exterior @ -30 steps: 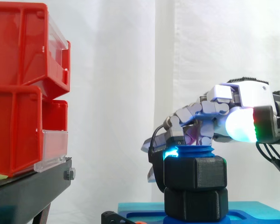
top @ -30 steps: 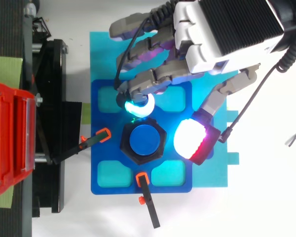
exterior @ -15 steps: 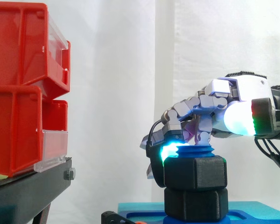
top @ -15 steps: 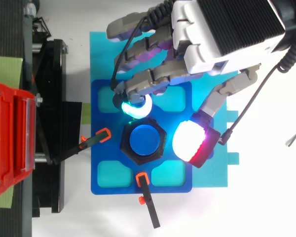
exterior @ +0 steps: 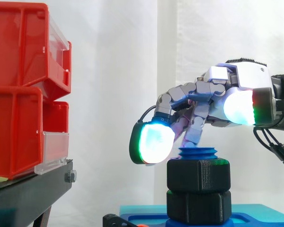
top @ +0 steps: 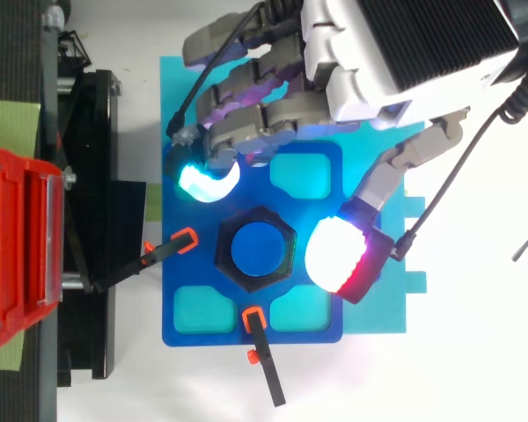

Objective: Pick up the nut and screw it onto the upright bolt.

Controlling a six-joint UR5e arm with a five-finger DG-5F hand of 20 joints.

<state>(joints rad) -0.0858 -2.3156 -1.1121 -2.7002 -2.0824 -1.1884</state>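
1. I see the hand [exterior: 246,87] loosely spread and holding nothing. Its fingertips [exterior: 153,143] hang above and beside the nut, clear of it.
2. The nut [exterior: 198,174] sits on the upright bolt [top: 260,249], whose blue top pokes out above it.

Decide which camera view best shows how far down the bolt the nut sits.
The side view: the nut appears in profile, with the threaded bolt rising above it. The top view gives its hexagon outline around the bolt's end, not its height.
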